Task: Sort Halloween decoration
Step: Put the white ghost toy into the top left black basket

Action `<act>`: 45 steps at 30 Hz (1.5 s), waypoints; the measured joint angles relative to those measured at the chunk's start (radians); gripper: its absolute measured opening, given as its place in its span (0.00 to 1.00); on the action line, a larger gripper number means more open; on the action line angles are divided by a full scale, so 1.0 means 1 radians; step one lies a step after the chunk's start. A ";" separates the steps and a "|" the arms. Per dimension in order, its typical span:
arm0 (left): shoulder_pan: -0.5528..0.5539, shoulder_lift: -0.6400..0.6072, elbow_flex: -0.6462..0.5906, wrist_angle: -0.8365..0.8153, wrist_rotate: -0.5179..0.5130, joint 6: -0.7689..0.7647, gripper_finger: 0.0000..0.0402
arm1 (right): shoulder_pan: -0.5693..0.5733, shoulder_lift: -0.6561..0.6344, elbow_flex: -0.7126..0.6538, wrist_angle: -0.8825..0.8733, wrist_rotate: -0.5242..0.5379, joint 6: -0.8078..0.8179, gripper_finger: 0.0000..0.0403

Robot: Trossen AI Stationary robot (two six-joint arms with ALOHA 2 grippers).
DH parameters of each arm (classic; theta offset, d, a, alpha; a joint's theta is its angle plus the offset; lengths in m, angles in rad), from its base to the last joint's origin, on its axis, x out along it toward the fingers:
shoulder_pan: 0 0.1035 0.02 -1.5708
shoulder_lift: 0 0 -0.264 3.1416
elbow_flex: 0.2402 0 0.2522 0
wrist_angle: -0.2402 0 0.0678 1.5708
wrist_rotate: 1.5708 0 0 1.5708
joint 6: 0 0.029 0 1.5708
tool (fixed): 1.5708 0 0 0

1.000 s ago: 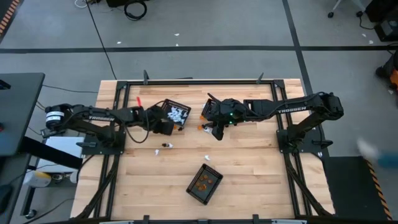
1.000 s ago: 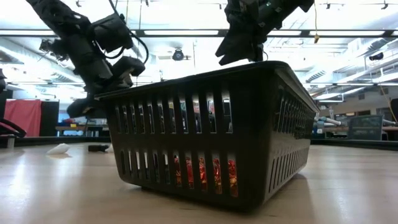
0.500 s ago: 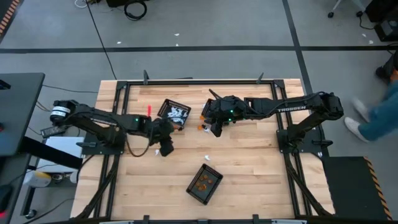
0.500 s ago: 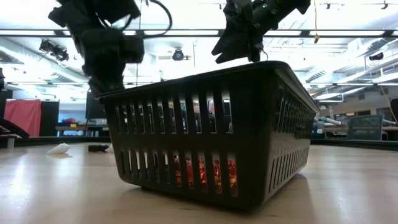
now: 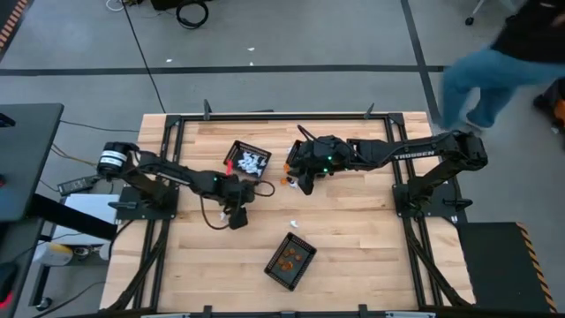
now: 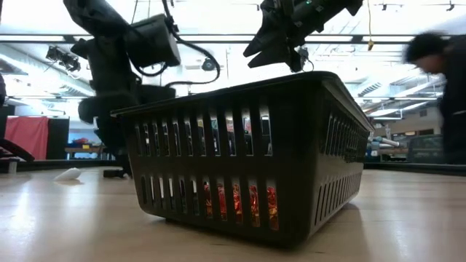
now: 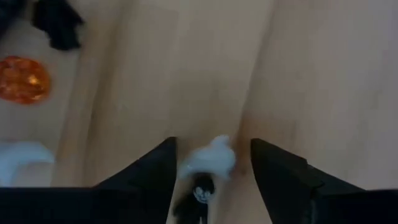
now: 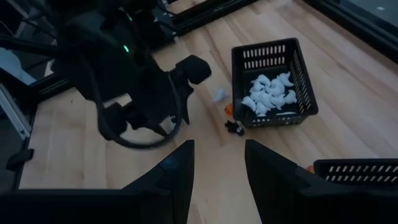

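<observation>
Tabletop [image 5: 353,230] scattered with trinkets around left tool [image 7: 211,168].

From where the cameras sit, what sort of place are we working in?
Probably a robotics lab or workshop: a wooden table in a black metal frame, grey floor with black tape lines, ceiling strip lights.

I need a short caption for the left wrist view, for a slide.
Open left tool above a white trinket and a black trinket on the table.
</observation>
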 joint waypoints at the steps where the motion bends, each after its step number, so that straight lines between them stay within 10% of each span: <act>1: 0.000 0.009 0.002 0.000 -0.006 0.006 0.52 | 0.001 0.000 0.000 0.001 0.000 0.000 0.36; 45: 0.079 0.036 0.054 -0.108 0.093 0.051 0.01 | 0.004 0.000 0.000 0.001 0.000 -0.022 0.36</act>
